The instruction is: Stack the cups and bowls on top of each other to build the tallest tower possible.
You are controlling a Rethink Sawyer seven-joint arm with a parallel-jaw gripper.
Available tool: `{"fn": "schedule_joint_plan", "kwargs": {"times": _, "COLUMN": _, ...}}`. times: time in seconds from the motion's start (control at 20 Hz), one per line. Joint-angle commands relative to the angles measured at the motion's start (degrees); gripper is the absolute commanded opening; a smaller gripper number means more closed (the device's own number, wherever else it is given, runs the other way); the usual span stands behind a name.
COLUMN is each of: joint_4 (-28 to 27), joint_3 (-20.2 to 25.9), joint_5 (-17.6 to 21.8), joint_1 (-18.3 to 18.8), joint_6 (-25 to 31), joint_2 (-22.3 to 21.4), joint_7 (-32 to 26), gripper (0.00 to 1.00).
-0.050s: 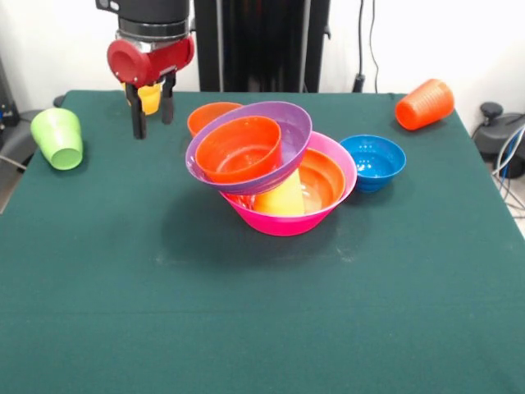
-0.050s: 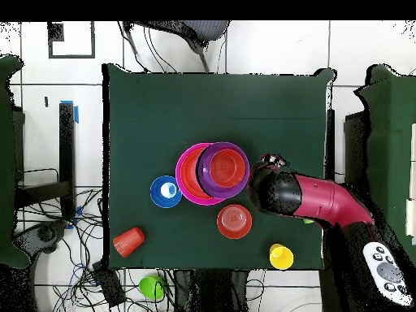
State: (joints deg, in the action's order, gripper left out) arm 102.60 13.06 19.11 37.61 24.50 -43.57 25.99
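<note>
- From my seat the gripper [image 1: 152, 115] hangs with its two dark fingers spread a little, gap between them, nothing clamped and not touching anything I can see.
- A yellow cup [image 1: 150, 97] shows through that gap, but it sits behind the fingers on the table, not in them.
- The arm [image 2: 313, 199] comes in from the side in the overhead view and stops just beside the pile.
- The tower [image 1: 275, 168] sits mid-table: pink bowl [image 1: 283, 222] at the base, a large orange bowl [image 1: 324, 176] inside it, a second yellow cup [image 1: 280, 199] lying in there.
- The purple bowl [image 1: 291, 123] rests tilted on top, with a small orange bowl [image 1: 239, 148] nested in it.
- Another small orange bowl [image 1: 212, 115] stands just behind the tower; the blue bowl [image 1: 373, 162] is right beside the pink one.
- The green cup [image 1: 57, 138] lies on its side at one table edge, the orange cup [image 1: 424, 104] on its side near the opposite far corner.
</note>
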Motion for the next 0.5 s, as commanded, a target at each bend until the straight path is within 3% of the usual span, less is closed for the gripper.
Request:
{"fn": "schedule_joint_plan", "kwargs": {"times": 0.05, "joint_4": -3.82, "joint_3": 7.49, "joint_5": 5.50, "joint_1": 1.08, "joint_6": 7.41, "joint_2": 3.23, "joint_7": -5.68, "gripper": 1.00}}
{"fn": "schedule_joint_plan", "kwargs": {"times": 0.5, "joint_4": -7.57, "joint_3": 9.89, "joint_5": 8.41, "joint_1": 4.19, "joint_6": 9.34, "joint_2": 6.39, "joint_7": -7.30, "gripper": 1.00}}
